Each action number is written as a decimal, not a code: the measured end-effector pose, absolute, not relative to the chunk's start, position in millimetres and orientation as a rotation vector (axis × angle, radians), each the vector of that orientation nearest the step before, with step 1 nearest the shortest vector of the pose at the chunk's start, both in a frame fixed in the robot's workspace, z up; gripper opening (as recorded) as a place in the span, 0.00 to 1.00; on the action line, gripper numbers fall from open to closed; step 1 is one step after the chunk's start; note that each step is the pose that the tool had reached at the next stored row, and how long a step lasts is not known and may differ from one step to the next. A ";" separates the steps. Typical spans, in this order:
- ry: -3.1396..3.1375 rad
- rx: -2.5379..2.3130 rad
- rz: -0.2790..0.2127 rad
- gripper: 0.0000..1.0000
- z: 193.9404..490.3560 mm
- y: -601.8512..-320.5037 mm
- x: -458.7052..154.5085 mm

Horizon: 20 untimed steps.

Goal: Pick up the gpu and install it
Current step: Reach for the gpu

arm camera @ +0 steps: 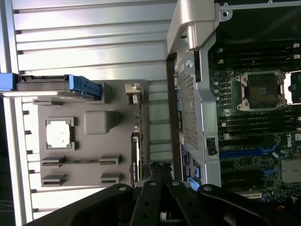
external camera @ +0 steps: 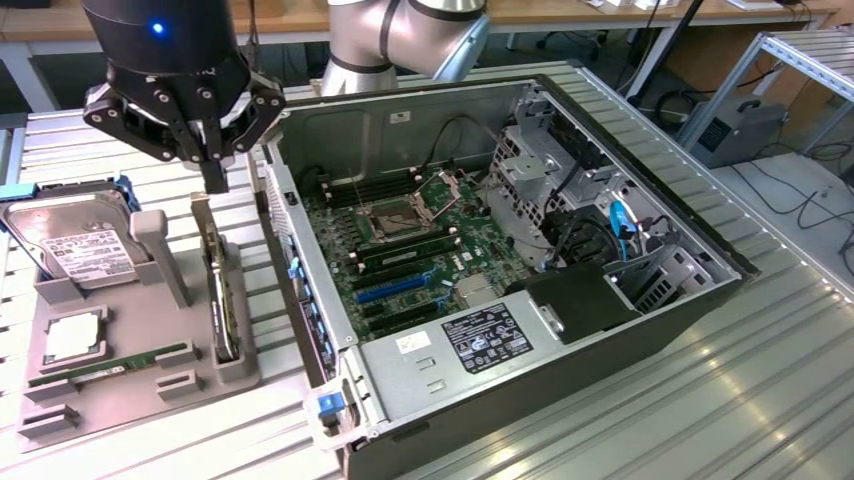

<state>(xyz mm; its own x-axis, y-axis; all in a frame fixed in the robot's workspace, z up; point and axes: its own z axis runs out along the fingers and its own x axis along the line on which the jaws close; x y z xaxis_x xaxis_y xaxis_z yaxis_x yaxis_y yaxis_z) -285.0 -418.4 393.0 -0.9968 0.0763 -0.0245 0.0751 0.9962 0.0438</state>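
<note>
My claw (external camera: 214,185) hangs in the upper left of the exterior view, its two dark fingers clenched together on nothing, with the tips just above the top edge of the gpu (external camera: 220,290). The gpu stands on edge in a slot of a grey holder tray (external camera: 127,400) at the exterior view's left, just beside the open computer case (external camera: 587,330). In the wrist view the card appears edge-on as a thin dark strip (arm camera: 136,146), close to my closed fingers (arm camera: 160,165). I judge the task barely begun: the card is not yet lifted, and the blue slot (external camera: 394,290) on the motherboard (external camera: 400,225) sits bare, so both the pickup and the install remain undone. On the same tray lie a hard drive (external camera: 80,245), a square processor chip (external camera: 74,340) and a slim RAM stick (external camera: 114,362), all untouched. Everything rests on a table (external camera: 694,400) of ribbed silver metal slats that catch the light. Behind, along the top of the frame, runs a wooden workbench (external camera: 561,15), and a metal-frame rack (external camera: 801,60) stands at the upper right, with loose cables on the floor.
</note>
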 end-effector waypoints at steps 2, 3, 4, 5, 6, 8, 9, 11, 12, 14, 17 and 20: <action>3.112 0.118 0.067 0.11 393.0 -419.3 -285.0; 3.113 0.118 0.066 0.11 393.0 -419.7 -285.0; 3.112 0.118 0.067 0.11 393.0 -420.1 -285.0; 3.112 0.118 0.067 0.11 393.0 -420.5 -285.0; 3.112 0.118 0.067 0.11 392.9 -420.9 -285.0; 3.112 0.118 0.066 0.11 392.9 -421.7 -285.0; 3.112 0.118 0.066 0.11 392.9 -422.1 -285.0; 3.113 0.118 0.066 0.11 392.9 -422.9 -285.0; 3.112 0.118 0.066 0.11 392.9 -423.3 -285.0; 3.113 0.118 0.066 0.11 392.9 -424.1 -285.0; 3.113 0.118 0.066 0.11 392.9 -425.0 -285.0; 3.112 0.118 0.066 0.11 392.9 -426.3 -285.0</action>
<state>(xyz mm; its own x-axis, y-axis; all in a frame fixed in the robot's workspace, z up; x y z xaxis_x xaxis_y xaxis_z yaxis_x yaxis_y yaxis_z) -285.0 -426.3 392.9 -0.9968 0.0762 -0.0246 0.0751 0.9962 0.0433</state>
